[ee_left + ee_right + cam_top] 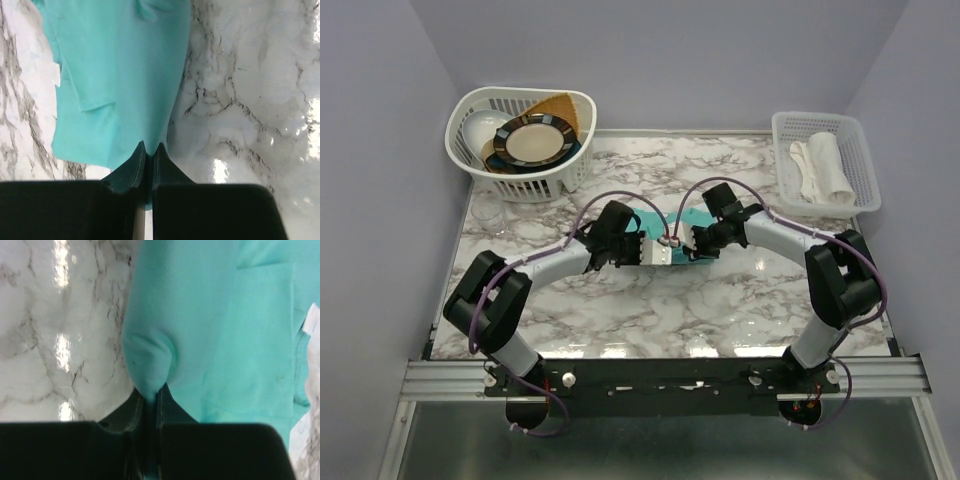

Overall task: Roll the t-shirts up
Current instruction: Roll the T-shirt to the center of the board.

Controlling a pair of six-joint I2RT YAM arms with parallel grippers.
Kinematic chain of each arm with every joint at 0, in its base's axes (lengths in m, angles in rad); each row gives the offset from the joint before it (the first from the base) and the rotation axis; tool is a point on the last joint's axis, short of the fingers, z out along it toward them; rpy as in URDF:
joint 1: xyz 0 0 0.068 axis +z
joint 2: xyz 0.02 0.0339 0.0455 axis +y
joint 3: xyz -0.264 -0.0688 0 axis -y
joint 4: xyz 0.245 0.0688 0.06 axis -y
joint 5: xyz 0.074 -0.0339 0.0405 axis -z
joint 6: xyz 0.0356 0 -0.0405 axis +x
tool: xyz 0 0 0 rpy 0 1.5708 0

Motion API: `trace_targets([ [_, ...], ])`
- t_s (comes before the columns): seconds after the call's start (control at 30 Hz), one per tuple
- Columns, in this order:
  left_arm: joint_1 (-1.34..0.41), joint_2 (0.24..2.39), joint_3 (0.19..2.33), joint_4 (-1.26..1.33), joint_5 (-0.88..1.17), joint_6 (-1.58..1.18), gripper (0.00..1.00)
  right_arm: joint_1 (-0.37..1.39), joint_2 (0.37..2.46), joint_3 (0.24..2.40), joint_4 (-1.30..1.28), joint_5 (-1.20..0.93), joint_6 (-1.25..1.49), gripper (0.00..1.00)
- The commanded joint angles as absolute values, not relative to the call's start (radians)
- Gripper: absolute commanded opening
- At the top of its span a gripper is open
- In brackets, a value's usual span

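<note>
From above, the t-shirt (652,217) is lying front-right of the dish basket (520,150), largely covered by both wrists. The left gripper (650,252) and right gripper (688,246) are meeting over it, neither one nearer.

In the left wrist view, the left gripper (149,150) is pinching the cloth's near edge with its jaws almost together. The fabric is stretching ahead and leftward.

In the right wrist view, the right gripper (151,392) is squeezing a raised fold, nearly shut, with the cloth spreading ahead and rightward. Rolling is probably going to need both arms travelling together.
</note>
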State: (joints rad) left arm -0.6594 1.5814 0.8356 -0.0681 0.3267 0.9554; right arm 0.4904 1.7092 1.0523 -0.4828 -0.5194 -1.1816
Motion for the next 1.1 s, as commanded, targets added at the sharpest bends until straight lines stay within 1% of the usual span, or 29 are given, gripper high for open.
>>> trace_targets([
  [0.0,-0.552,1.597,1.014,-0.504,0.572,0.844,0.07,0.469,1.750,1.147,-0.730,-0.638,-1.111,0.14],
  [0.03,-0.542,1.626,1.075,-0.565,0.644,0.853,0.07,0.466,1.752,1.150,-0.754,-0.650,-1.101,0.13],
  [0.07,-0.531,1.646,1.112,-0.703,0.678,0.868,0.07,0.465,1.752,1.154,-0.779,-0.664,-1.088,0.13],
  [0.13,-0.500,1.715,1.219,-0.826,0.768,0.879,0.04,0.463,1.758,1.161,-0.853,-0.707,-1.086,0.12],
  [0.17,-0.488,1.736,1.250,-0.938,0.797,0.890,0.04,0.463,1.762,1.167,-0.882,-0.718,-1.089,0.11],
  [0.27,-0.476,1.816,1.348,-1.125,0.871,0.957,0.02,0.459,1.795,1.190,-1.001,-0.762,-1.115,0.11],
  [0.37,-0.466,1.874,1.397,-1.234,0.917,1.003,0.02,0.451,1.860,1.239,-1.147,-0.788,-1.170,0.11],
  [0.4,-0.465,1.890,1.407,-1.261,0.925,1.009,0.02,0.446,1.880,1.255,-1.220,-0.802,-1.189,0.11],
  [0.53,-0.454,1.991,1.480,-1.342,0.963,1.022,0.02,0.404,1.980,1.328,-1.348,-0.821,-1.235,0.11],
  [0.67,-0.430,2.069,1.534,-1.391,0.988,1.017,0.02,0.365,2.069,1.431,-1.454,-0.847,-1.281,0.11],
  [0.73,-0.407,2.110,1.566,-1.426,1.003,1.025,0.02,0.348,2.135,1.521,-1.525,-0.862,-1.292,0.11],
  [0.83,-0.387,2.149,1.598,-1.451,1.005,1.032,0.02,0.342,2.186,1.592,-1.526,-0.867,-1.266,0.12],
  [1.07,-0.362,2.220,1.623,-1.459,0.989,1.025,0.02,0.342,2.288,1.672,-1.528,-0.862,-1.221,0.14],
])
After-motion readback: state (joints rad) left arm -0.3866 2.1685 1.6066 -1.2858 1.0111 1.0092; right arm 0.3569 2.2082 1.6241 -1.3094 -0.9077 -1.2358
